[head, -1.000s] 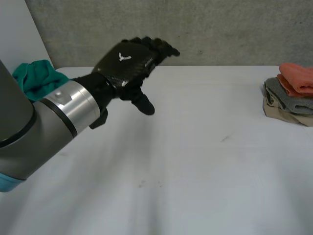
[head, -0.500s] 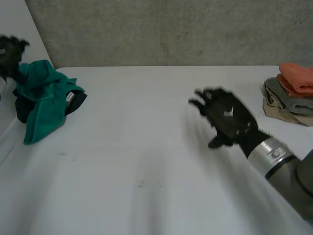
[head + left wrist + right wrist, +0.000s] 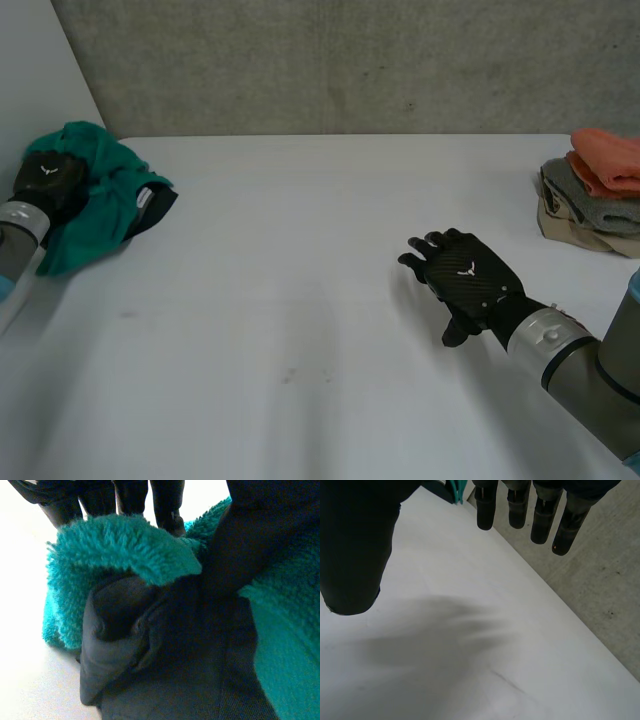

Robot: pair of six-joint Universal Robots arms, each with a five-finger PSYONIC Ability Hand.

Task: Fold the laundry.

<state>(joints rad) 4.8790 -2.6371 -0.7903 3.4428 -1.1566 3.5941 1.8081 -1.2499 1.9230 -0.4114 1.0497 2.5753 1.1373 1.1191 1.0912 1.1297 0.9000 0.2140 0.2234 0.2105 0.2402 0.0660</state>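
Observation:
A heap of teal fleece cloth (image 3: 100,190) lies at the table's far left, with a black garment (image 3: 155,210) tucked under it. My left hand (image 3: 48,180) rests on the heap's left side. In the left wrist view a fold of the teal fleece (image 3: 125,545) sits between the fingers (image 3: 167,500) and the thumb (image 3: 250,540), which press in on it; the black garment (image 3: 165,650) lies below. My right hand (image 3: 468,280) hovers over the bare table at the right, palm down. Its fingers (image 3: 540,510) are straight and hold nothing.
At the far right edge sits a stack of folded cloths: orange (image 3: 608,158) on grey (image 3: 590,200) on beige (image 3: 580,232). A white table (image 3: 300,320) spreads between the two hands. A grey wall runs along the back.
My left arm swung from the table's middle to the far left and closed on the teal heap. My right hand came in at the right and settled a little lower.

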